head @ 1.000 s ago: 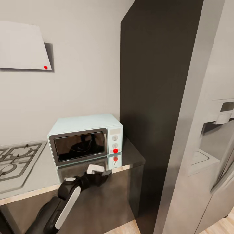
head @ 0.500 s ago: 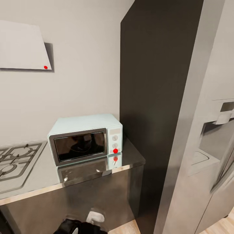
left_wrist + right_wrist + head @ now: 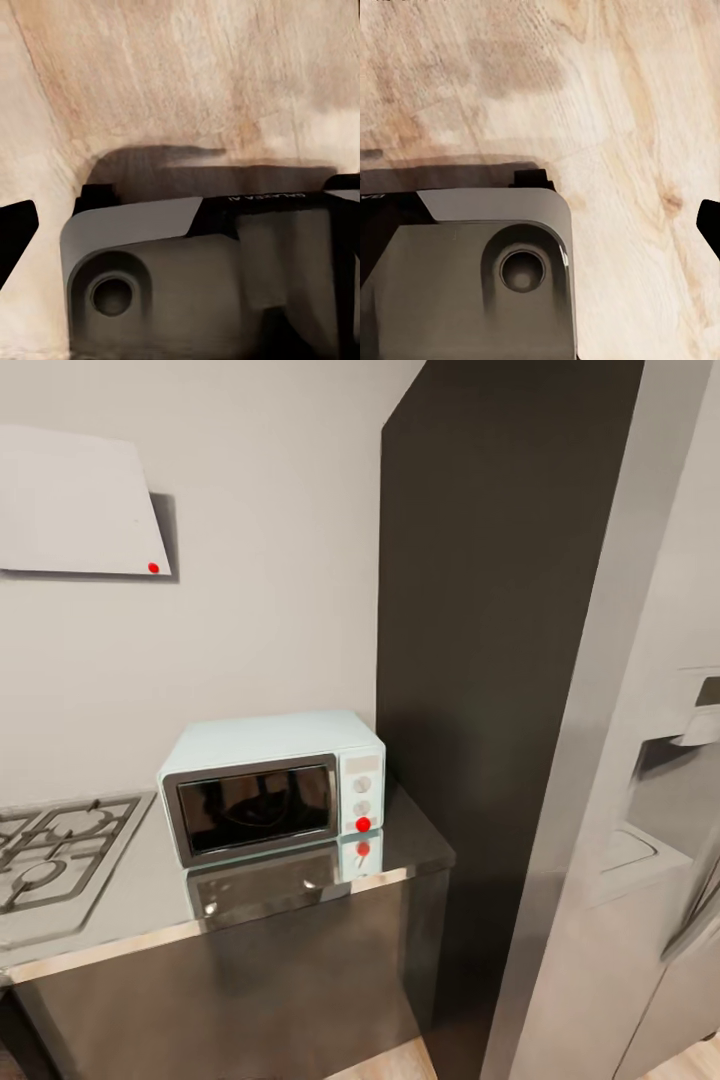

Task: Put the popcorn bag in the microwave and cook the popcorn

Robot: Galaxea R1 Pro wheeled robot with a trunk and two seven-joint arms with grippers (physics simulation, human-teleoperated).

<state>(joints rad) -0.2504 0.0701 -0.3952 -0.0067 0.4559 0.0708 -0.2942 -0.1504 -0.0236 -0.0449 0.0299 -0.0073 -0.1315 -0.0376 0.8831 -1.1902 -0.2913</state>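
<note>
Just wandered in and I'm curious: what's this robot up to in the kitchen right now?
Nothing is being handled at the moment. The robot faces a mint-blue microwave with its door shut and a red light on its panel, standing on a glossy countertop beside a gas hob. Both wrist cameras look down at the wooden floor.

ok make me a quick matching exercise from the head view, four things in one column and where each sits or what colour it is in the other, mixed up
Things:
1. microwave
2. hob
3. tall panel
4. countertop

Descriptions:
a. dark, rising to the right of the microwave
b. pale mint-blue with a dark glass door
c. glossy grey, mirroring the microwave's front
d. grey grates, at the left edge of the worktop

Pairs: 1-b, 2-d, 3-a, 4-c
</note>
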